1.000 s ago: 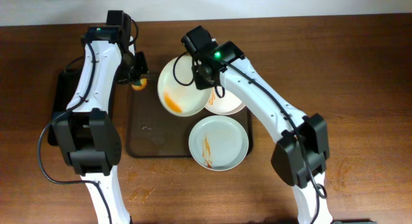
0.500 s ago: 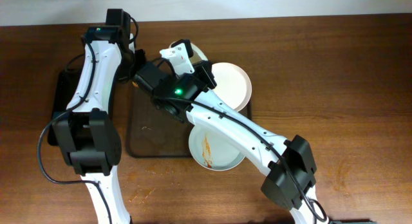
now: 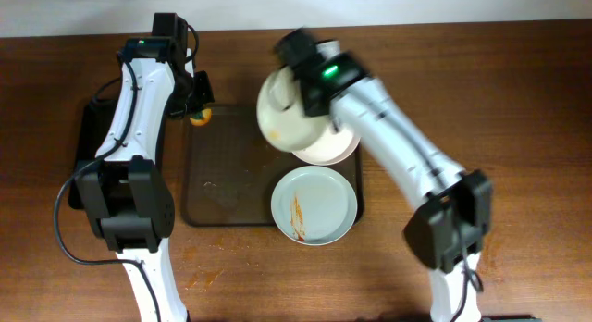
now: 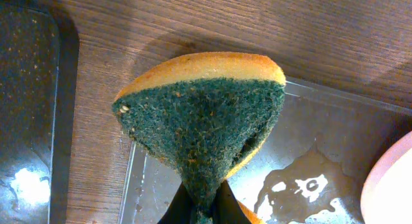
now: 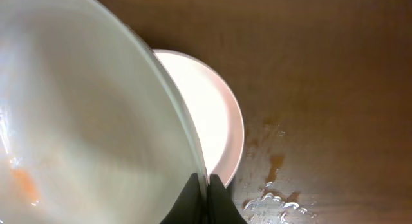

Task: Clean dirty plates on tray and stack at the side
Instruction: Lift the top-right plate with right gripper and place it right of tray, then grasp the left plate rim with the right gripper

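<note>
Carrying a plate aside is the step in hand: the right gripper [image 5: 207, 197], jaws clamped on the rim, holds one plate [image 3: 287, 114] tilted above the tray [image 3: 217, 188], toward the counter's far edge. The left gripper [image 4: 201, 210], jaws pinched on a sponge [image 4: 203, 114], hangs just left of it. The view is blurred, but an orange smear seems to sit on the plate, and the next move calls for setting it down to the right of the tray. A streaked plate [image 3: 314, 204] lies on the tray nearer the front edge.

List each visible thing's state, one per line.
Left end effector, shut on sponge.
Sponge, pinched, green side showing.
Right end effector, shut on lifted plate.
Lifted plate, tilted above tray, orange smear.
Front plate, flat on tray, sauce-streaked.
Back plate, flat, sauce-streaked.
Tray, wet.
</note>
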Controlling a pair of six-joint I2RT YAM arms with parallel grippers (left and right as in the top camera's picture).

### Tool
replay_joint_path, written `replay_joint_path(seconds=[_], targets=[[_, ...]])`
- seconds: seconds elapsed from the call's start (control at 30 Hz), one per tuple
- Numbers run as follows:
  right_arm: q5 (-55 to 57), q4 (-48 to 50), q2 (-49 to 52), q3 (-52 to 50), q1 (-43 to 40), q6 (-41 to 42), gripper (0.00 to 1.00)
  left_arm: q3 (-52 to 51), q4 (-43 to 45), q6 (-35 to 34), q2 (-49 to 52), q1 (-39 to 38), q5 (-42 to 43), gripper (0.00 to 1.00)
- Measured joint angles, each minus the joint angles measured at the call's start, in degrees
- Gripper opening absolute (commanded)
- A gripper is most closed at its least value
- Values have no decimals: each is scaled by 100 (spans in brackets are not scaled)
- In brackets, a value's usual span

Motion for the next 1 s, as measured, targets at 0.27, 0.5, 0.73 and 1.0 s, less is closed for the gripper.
replay_joint_path(seconds=[0.27,0.5,0.73,1.0], targets=[[-2044,-498,-197,-693,-3567,-431,4,0,0,0,0,0,0,1],[-2269,350,-225,-2710,-4474,-431,4,0,11,0,0,0,0,1],[-2673,402,-229,-3077,-4833,-551,25,0,103,0,0,0,0,1],[-4201,-260,-1375,-2776,-3486,-1670,46,0,105,0,0,0,22,1]])
